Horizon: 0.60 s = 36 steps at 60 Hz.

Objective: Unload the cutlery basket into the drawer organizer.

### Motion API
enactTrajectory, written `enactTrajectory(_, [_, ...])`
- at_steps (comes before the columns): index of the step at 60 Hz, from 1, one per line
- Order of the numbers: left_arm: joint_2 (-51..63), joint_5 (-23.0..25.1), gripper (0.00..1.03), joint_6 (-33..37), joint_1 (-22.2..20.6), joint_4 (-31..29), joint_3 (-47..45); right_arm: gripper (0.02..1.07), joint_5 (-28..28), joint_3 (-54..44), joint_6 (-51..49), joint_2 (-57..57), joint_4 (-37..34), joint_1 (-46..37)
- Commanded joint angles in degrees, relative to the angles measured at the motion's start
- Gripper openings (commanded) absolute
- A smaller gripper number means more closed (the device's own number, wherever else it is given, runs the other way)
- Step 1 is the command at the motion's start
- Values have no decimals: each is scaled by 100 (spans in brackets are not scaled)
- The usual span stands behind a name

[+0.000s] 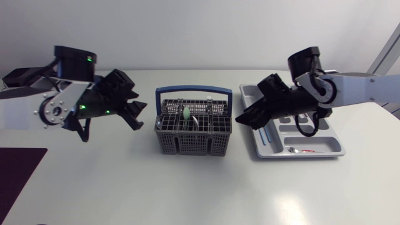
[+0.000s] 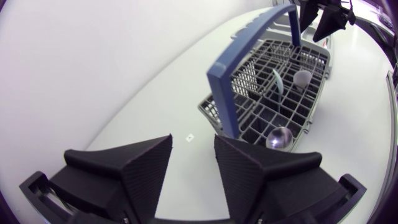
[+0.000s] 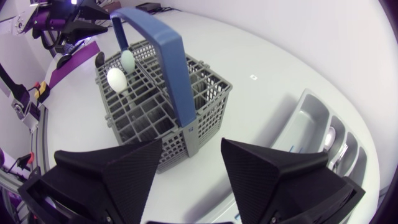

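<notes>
The grey cutlery basket (image 1: 187, 145) with a blue handle (image 1: 194, 92) stands mid-table. A pale green utensil (image 1: 186, 113) sticks up in it; the left wrist view also shows a metal spoon bowl (image 2: 280, 137) in a near compartment. The grey drawer organizer (image 1: 300, 155) lies to the basket's right, with a spoon (image 1: 295, 150) in a front slot. My left gripper (image 1: 134, 115) hovers left of the basket, open and empty (image 2: 193, 155). My right gripper (image 1: 244, 119) hangs between basket and organizer, open and empty (image 3: 193, 162).
A dark purple mat (image 1: 19, 169) lies at the table's front left corner. A blue item (image 1: 270, 134) rests in the organizer's left slot. In the right wrist view the basket (image 3: 174, 146) is ahead of the fingers and the organizer (image 3: 305, 102) is beside them.
</notes>
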Motion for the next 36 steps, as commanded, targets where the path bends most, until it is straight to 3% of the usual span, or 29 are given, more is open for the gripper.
enactTrajectory(1, [-412, 108, 69, 156, 90, -150, -268, 77, -30, 80, 328, -507, -176, 7])
enactTrajectory(11, [-711, 108, 78, 200, 90, -141, -602, 76, 5, 554, 926, -762, -721, 455])
enactTrajectory(19, [-798, 117, 80, 209, 99, -71, -830, 76, 5, 888, 1401, -621, -861, 982])
enactTrajectory(36, [-939, 178, 81, 279, 275, 26, -1173, 76, 154, 1969, 2376, 688, -1178, 2134])
